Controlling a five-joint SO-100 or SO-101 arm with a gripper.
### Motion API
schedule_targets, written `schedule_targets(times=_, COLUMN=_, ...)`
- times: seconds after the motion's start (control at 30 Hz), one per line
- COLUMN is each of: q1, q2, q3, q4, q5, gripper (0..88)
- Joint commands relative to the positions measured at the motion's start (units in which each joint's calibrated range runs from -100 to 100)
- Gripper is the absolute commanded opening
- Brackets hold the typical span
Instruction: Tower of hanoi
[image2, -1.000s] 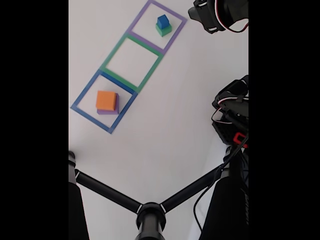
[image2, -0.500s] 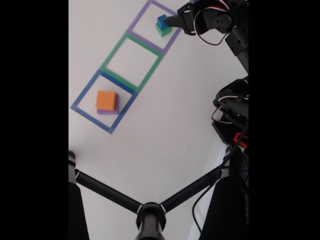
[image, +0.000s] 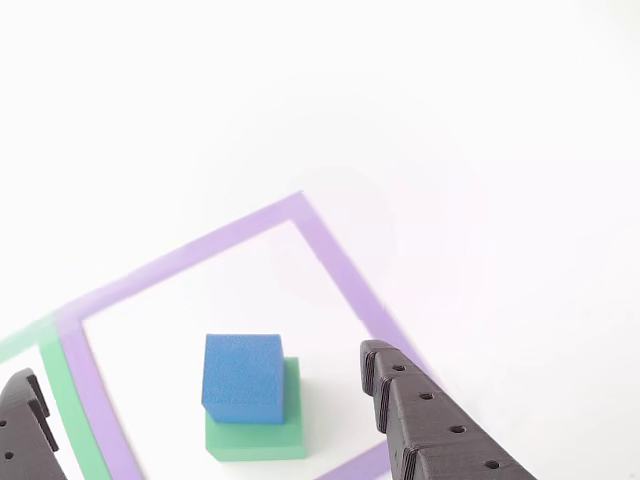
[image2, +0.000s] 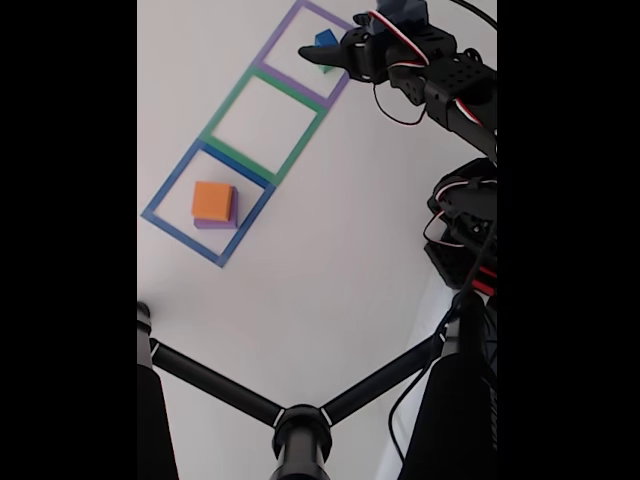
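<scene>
In the other view, the blue cube sits on top of the green block, inside the purple square outline. My gripper is open, with one finger to the right of this stack and the other at the left edge. In the fixed view, the gripper hangs over the stack at the top, partly hiding the blue cube. The orange block rests on the purple block inside the blue outline.
A green square outline lies between the purple and blue outlines with nothing in it. The arm's base and cables stand at the right. A black stand with spread legs crosses the bottom of the fixed view.
The arm has swung in from the top right and lowered to the left. Its gripper now straddles the blue and green stack. No blocks have moved.
</scene>
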Motion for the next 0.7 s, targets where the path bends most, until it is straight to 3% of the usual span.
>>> schedule_targets(times=0.0, q1=1.09, q2=1.16, q3=1.35, q4=-6.73, q5=0.00, gripper=38.7)
schedule_targets(times=0.67, q1=-0.92, q2=16.50, q3=3.53, q4=-25.03, q5=0.00, gripper=31.6)
